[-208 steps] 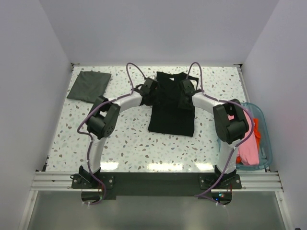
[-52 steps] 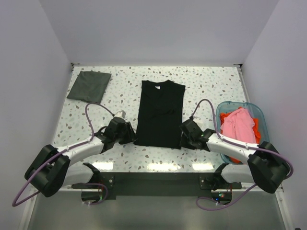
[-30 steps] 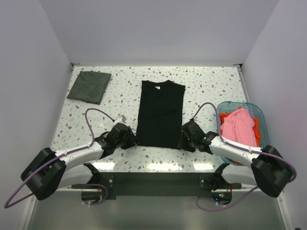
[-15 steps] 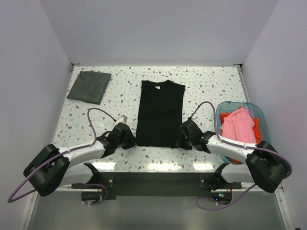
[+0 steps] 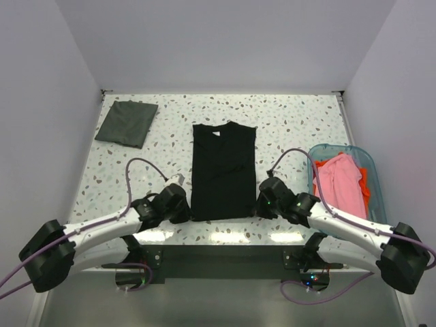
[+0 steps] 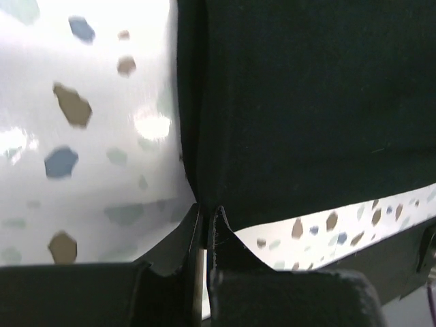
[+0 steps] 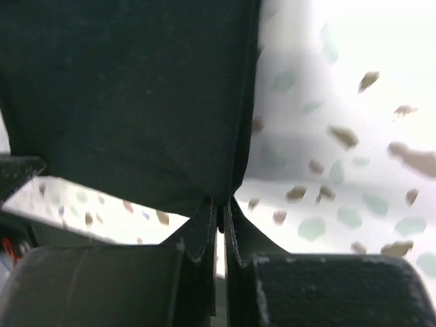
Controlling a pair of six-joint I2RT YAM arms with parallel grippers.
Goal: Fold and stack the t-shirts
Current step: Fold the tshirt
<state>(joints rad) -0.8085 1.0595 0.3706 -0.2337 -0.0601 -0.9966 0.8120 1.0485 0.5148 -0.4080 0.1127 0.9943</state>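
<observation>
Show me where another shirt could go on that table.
Bare table lies between the grey shirt and the black shirt, and far right, between the black shirt and the basket. The near edge is crowded: the left arm and right arm lie there, jaws shut on the shirt's corners.

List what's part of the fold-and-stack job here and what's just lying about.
Job:
- black t-shirt, near corners pinched by left gripper and right gripper
- folded dark grey t-shirt
- pink t-shirt and orange t-shirt, in the bin

Lying about:
- blue plastic bin
- speckled table
</observation>
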